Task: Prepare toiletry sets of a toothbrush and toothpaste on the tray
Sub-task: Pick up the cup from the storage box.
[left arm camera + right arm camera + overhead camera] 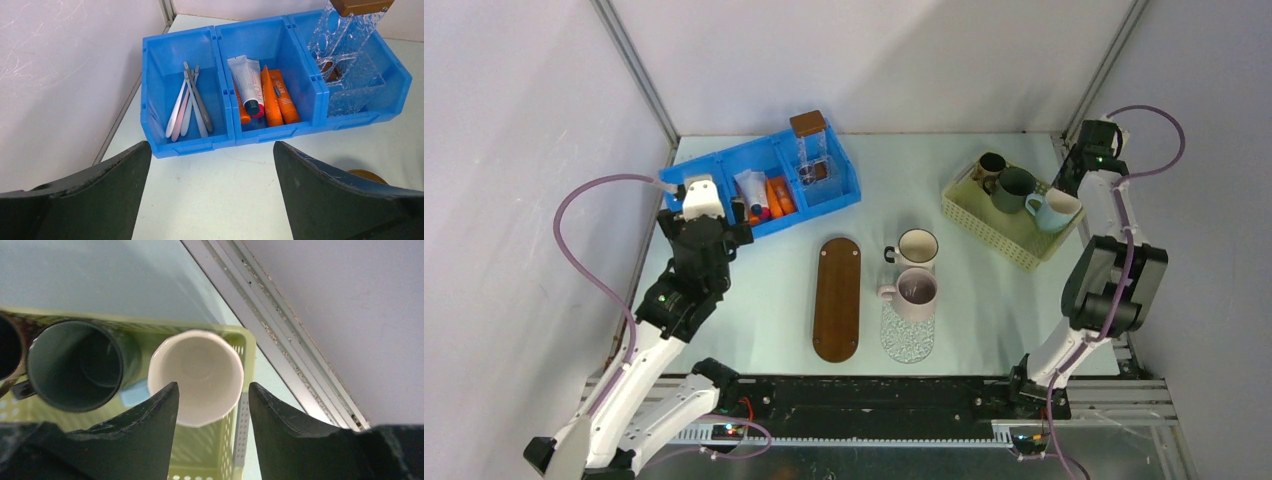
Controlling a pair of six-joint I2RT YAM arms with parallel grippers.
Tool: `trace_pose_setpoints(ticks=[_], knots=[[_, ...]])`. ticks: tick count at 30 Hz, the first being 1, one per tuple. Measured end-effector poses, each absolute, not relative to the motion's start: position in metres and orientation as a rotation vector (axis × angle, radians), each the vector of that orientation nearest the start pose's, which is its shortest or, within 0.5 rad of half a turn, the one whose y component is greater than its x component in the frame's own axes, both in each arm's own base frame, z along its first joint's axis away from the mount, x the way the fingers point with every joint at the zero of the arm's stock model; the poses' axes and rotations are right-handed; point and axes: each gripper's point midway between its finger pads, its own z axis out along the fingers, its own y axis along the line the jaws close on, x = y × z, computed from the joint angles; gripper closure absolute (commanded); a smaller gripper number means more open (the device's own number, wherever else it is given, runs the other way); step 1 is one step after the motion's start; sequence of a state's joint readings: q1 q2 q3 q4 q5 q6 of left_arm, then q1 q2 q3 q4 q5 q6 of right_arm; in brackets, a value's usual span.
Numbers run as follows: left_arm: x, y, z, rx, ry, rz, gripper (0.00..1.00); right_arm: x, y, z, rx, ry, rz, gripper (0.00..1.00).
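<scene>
Left end effector [211, 150], released, faces overlapping toothbrushes [189, 102]: closing may lift several. Right end effector [213, 387], parted above pale mug [197, 362], grips nothing.

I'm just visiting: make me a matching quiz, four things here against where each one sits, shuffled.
1 thin grey and pink toothbrushes
2 orange and white toothpaste tubes
3 dark green mug
4 long oval wooden tray

A pale yellow basket
B bare, on the pale table
C blue bin, middle compartment
D blue bin, left end compartment

Pairs: 1-D, 2-C, 3-A, 4-B
</scene>
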State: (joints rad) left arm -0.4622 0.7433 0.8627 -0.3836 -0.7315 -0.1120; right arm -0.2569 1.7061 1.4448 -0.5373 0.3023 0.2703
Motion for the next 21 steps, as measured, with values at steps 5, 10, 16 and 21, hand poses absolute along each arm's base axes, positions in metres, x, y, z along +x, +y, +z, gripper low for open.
trace_pose_setpoints(ticks=[5, 10, 16, 21], knots=[[0.275, -0.008, 0.288, -0.195, 1.758, 0.263, 0.00, 0.436, -0.173, 0.136, 0.734, 2.309, -0.370, 0.48], [0.275, -0.006, 0.288, -0.201, 1.758, 0.268, 0.00, 0.434, -0.182, 0.111, 0.724, 2.387, -0.364, 0.51], [0.275, -0.004, 0.288, -0.207, 1.759, 0.274, 0.00, 0.430, -0.187, 0.097, 0.703, 2.435, -0.340, 0.59], [0.275, -0.002, 0.288, -0.214, 1.758, 0.280, 0.00, 0.431, -0.186, 0.097, 0.658, 2.451, -0.320, 0.77]])
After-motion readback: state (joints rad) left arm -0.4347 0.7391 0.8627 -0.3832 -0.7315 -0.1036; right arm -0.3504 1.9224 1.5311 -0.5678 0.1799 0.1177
